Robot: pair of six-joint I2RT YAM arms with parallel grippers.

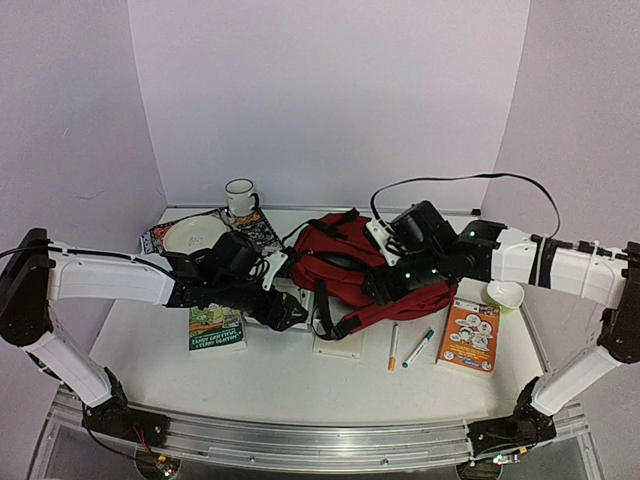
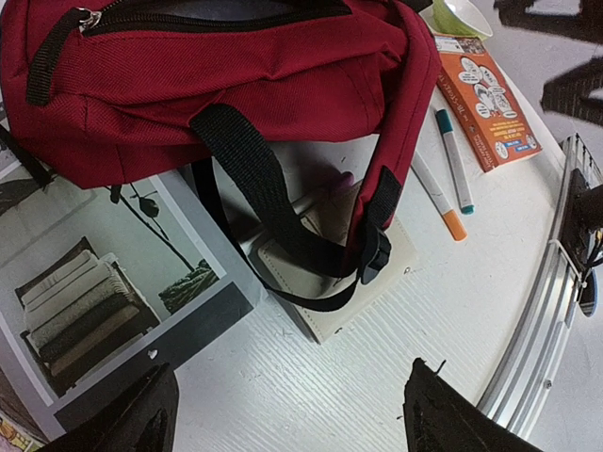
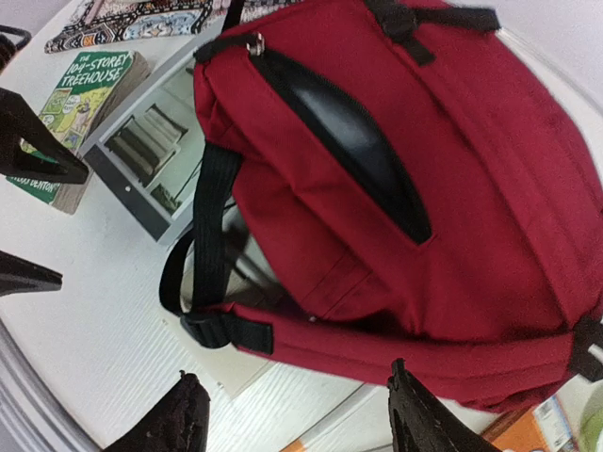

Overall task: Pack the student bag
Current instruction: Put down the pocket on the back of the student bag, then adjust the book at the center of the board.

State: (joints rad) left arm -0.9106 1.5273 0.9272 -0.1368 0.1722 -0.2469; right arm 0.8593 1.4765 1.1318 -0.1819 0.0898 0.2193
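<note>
Though soft — red-fabric student bag [image 1: 335, 245]

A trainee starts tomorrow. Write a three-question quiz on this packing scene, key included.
1. True or false: the student bag is zipped fully shut.
2. Which of these lies nearest the orange book? A) two markers B) mug C) plate
3. What do the left pincer and right pincer hold?
Key: 1 false; 2 A; 3 nothing, both are open.
</note>
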